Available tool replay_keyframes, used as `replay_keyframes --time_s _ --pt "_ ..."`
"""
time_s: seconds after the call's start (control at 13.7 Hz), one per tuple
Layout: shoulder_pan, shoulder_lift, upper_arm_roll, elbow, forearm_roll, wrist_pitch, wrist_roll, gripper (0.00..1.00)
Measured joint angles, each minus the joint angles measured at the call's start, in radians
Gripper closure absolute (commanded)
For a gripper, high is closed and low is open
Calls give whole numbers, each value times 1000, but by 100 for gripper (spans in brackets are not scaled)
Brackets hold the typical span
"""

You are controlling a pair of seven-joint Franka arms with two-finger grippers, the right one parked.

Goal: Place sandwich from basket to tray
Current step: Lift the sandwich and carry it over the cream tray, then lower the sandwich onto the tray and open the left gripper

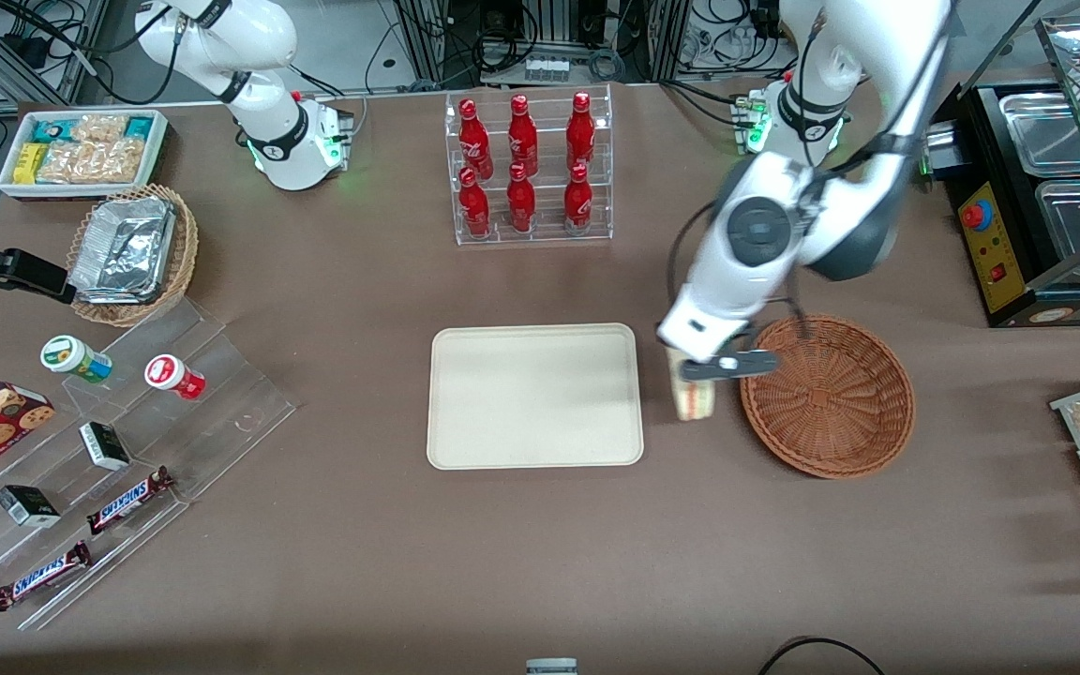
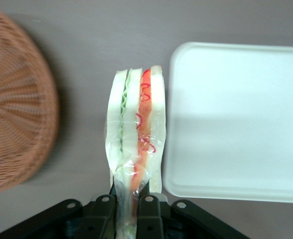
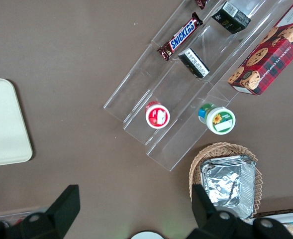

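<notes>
We observed the left arm's black two-finger gripper [image 1: 701, 372] suspended above the brown table [image 1: 540, 562], between the flat rectangular cream-beige tray with rounded corners [image 1: 534, 395] and the round, shallow reddish-brown woven wicker basket [image 1: 829, 396]. Its fingers [image 2: 147, 211] were closed tightly on the small triangular sandwich wedge of pale white bread [image 1: 693, 397], pinching one end of it, so that the rest of the wedge projected freely from the jaws.

In the left wrist view we saw the sandwich [image 2: 136, 144] edge-on, its cut face toward the camera: three slices of white bread, with a pale green layer between one pair and an orange layer with red curls between the other. A clear film wrapped the whole wedge and caught the light along its creases.

In the front view the sandwich stood clear of both containers, in the gap of bare table between them: the tray's edge lay at its 9 o'clock and the basket's rim at its 3 o'clock. We saw nothing on the tray and nothing in the basket.

At 12 o'clock from the tray stood a clear acrylic rack of six red bottles [image 1: 527, 169].
</notes>
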Motion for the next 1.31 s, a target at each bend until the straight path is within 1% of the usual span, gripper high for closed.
replay_keyframes --time_s 0.22,0.44,0.66,0.88,0.95,1.02,1.09,1.31 --pt "-78 135 0 132 0 1 -25 100" --pt "-120 264 0 255 0 1 -42 100" --pt "-138 360 0 331 0 1 -42 100" --pt "-153 423 0 380 0 4 -42 100" --pt "-155 428 0 389 0 3 -42 81" --pt "-156 428 0 393 0 3 -42 12" --pt "-156 428 1 394 0 3 -42 0" --pt "-156 428 3 395 0 4 -42 0"
